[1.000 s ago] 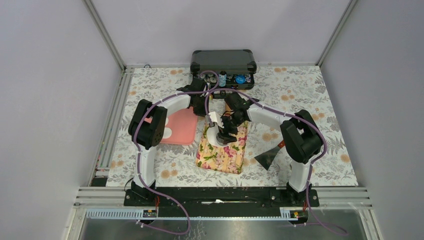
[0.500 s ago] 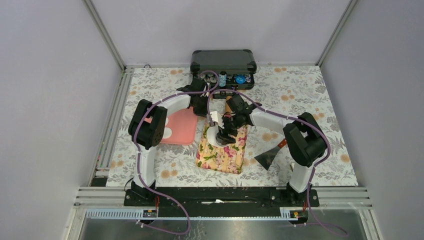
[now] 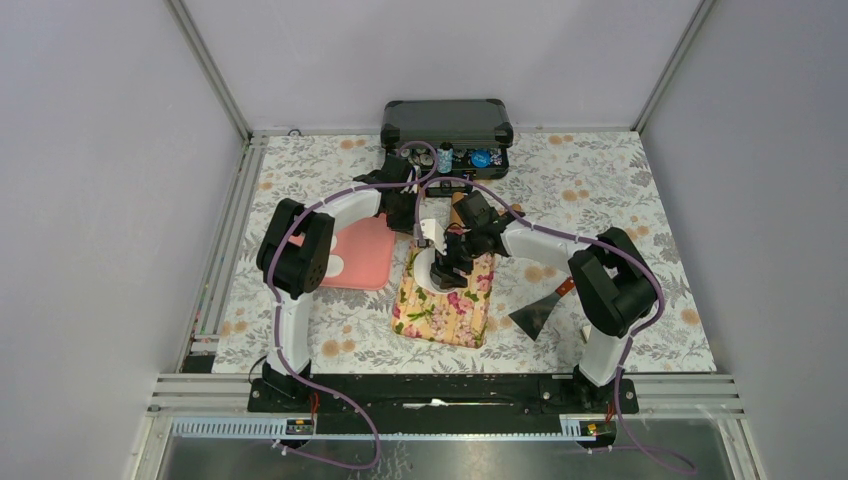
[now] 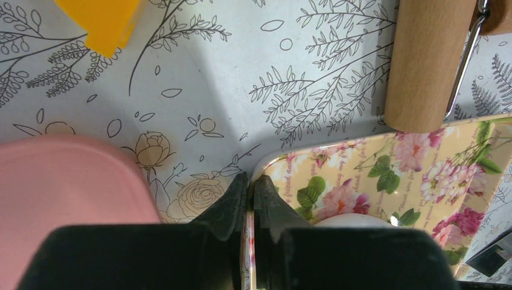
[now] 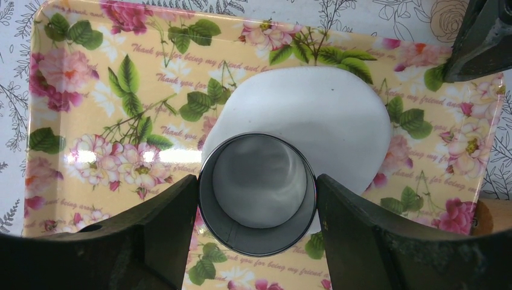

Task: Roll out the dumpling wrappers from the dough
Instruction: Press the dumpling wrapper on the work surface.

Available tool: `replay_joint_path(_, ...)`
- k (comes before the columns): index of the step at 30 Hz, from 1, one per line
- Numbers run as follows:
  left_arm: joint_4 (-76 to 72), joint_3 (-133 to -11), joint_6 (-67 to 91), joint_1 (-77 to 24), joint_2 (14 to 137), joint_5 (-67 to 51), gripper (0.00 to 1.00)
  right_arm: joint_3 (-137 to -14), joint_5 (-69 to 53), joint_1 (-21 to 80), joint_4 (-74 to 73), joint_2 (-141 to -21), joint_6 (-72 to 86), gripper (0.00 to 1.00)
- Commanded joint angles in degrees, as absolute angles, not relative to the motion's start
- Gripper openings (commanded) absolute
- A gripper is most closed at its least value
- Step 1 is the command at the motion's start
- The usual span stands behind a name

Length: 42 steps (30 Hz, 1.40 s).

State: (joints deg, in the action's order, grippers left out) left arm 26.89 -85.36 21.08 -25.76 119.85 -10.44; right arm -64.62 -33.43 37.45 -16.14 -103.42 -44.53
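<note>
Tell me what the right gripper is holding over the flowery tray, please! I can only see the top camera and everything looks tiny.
Observer: The right wrist camera shows the right gripper clamped on a round metal cutter, its open end facing the camera.
Operator: Is it cutting anything?
Observer: It sits over one edge of the flat white dough sheet, and dough shows inside the ring.
Operator: And the other arm?
Observer: The left wrist camera shows the left gripper pinched shut on the corner rim of the floral tray.
</note>
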Motion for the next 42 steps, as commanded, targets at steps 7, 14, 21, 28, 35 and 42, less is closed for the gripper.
replay_joint_path(7, 28.65, -83.20, 21.97, -24.79, 121.46, -3.93, 0.00, -67.68, -32.11, 38.15, -31.56, -107.30, -52.02, 0.64)
replay_joint_path(14, 28.75, -83.07, 21.97, -24.66, 121.05, -3.91, 0.00, -75.86, -32.78, 38.07, -40.47, -113.25, -54.26, 0.63)
replay_joint_path(21, 28.56, -82.94, 22.06, -24.43, 120.88, -4.22, 0.00, -68.74, -30.62, 38.12, -31.38, -110.01, -49.97, 0.64)
replay_joint_path(28, 28.61, -82.92, 22.13, -24.43, 120.60, -4.18, 0.00, -64.41, -29.58, 38.11, -25.20, -105.92, -45.21, 0.64)
replay_joint_path(35, 28.65, -82.91, 22.15, -24.43, 120.67, -3.94, 0.00, -62.06, -24.62, 38.09, -19.08, -104.97, -37.07, 0.65)
replay_joint_path(42, 28.65, -83.00, 22.24, -24.30, 120.61, -3.73, 0.00, -60.87, -22.95, 38.13, -17.66, -104.12, -30.54, 0.67)
